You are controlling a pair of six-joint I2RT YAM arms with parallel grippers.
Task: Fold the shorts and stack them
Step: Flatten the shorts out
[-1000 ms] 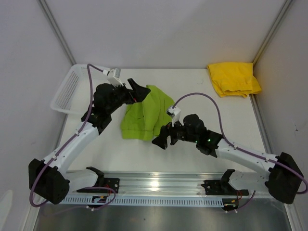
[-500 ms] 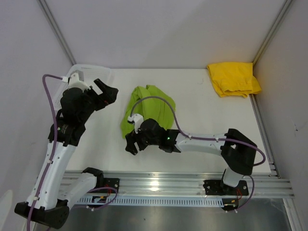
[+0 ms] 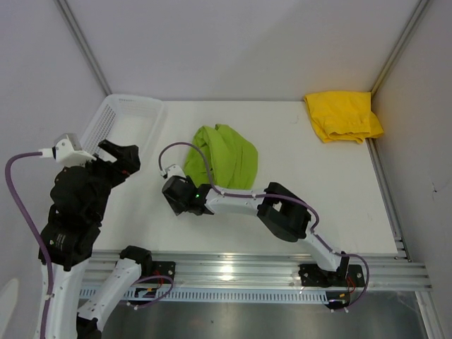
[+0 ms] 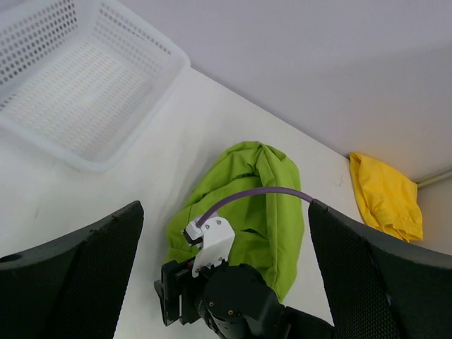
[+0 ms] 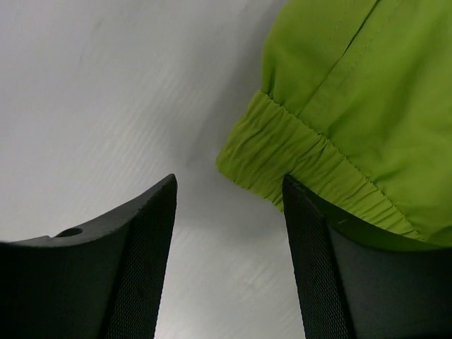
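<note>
The lime green shorts lie crumpled in the middle of the white table; they also show in the left wrist view and in the right wrist view. The bright yellow shorts lie folded at the far right corner, also in the left wrist view. My right gripper is low at the green shorts' near-left corner, open and empty; the elastic hem lies just ahead of its right finger. My left gripper is raised at the left, open and empty, well away from the cloth.
A white plastic mesh basket stands at the far left corner, also in the left wrist view. The right arm stretches across the table's near middle. A metal rail runs along the near edge. Grey walls close in the table.
My left gripper has pulled back left and up. My right gripper has swept left to the shorts' near-left corner.
</note>
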